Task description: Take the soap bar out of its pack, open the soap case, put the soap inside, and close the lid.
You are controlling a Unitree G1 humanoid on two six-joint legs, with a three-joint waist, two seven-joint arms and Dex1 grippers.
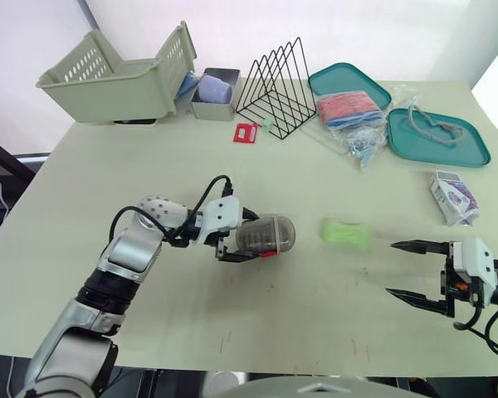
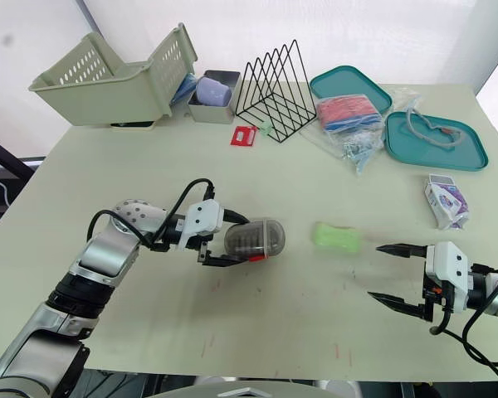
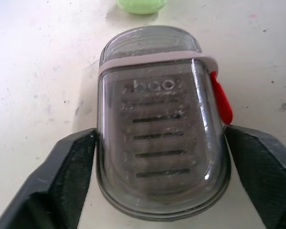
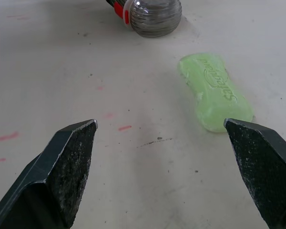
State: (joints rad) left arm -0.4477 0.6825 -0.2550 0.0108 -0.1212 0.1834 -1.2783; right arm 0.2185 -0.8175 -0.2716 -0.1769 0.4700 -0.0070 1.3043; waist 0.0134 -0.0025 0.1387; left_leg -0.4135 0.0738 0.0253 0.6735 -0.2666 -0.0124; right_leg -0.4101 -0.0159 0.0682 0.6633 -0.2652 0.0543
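Left tool [image 1: 251, 237] is clamped on the soap case [image 3: 162, 143], one black finger pressed to each long side, and the case rests on the pale bench [image 1: 315, 166] a little left of centre. Its shell is smoky, translucent grey plastic with rounded ends. A slotted, ridged insert shows through the top, a pale band [image 3: 152, 59] runs round its far end, and a red tab [image 3: 222, 100] sits on one edge. The lid looks shut. The left arm is bent at the elbow, its forearm reaching in towards the middle of the bench.

Just beyond the case's domed end lies the soap bar [image 4: 215, 90], bare and apart from both tools. It is a light green, waisted oblong with soft edges and raised lettering on top.

Right tool [image 1: 390, 267] points at the bar from the right with its fingers spread wide and nothing between them. Its forearm comes in low from the bench's right edge. Behind it, near that edge, lies the white and purple soap pack [image 1: 452, 197].
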